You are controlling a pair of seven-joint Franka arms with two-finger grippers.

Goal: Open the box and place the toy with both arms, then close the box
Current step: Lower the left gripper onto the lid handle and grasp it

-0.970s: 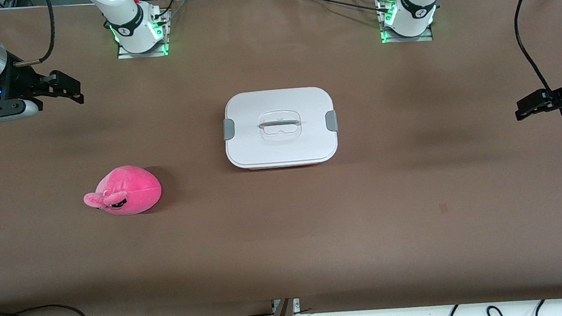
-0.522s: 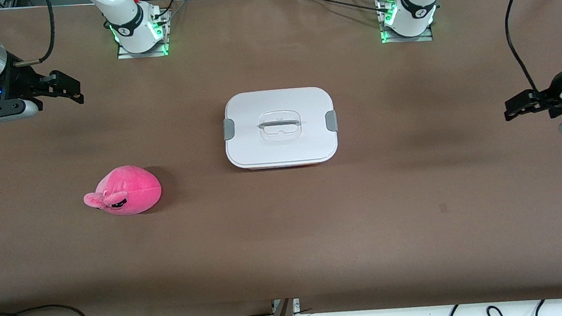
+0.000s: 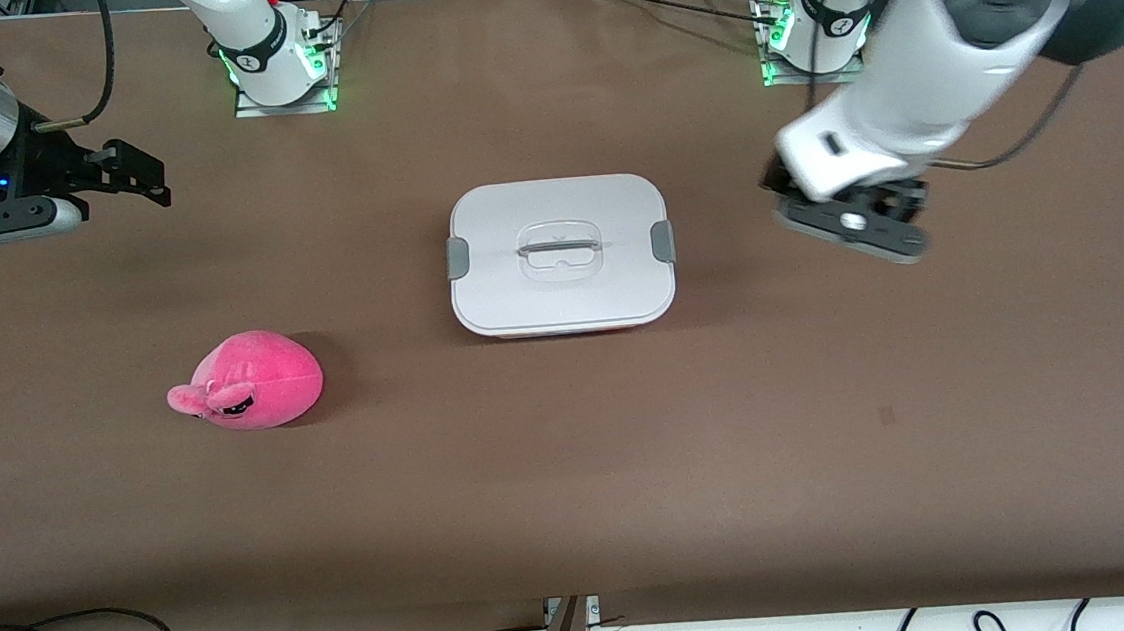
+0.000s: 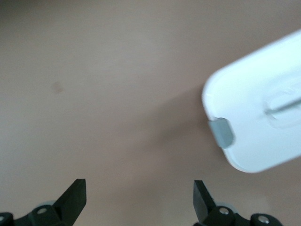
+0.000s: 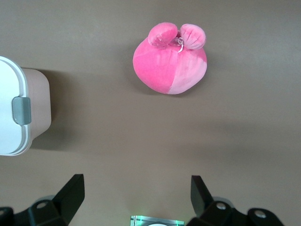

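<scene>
The white-lidded box [image 3: 560, 253] sits closed mid-table; the pink toy [image 3: 251, 380] lies nearer the camera.

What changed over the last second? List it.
The left gripper swung in from the left arm's end of the table to hover over bare table beside the white-lidded pale pink plastic box, open and empty. The right gripper, box and pink plush toy stayed put.

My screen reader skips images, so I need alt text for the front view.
A closed white-lidded box sits mid-table, a pink plush toy nearer the camera toward the right arm's end. The left pincer hangs over bare table beside the box; the right pincer waits, open, at its own end.
</scene>
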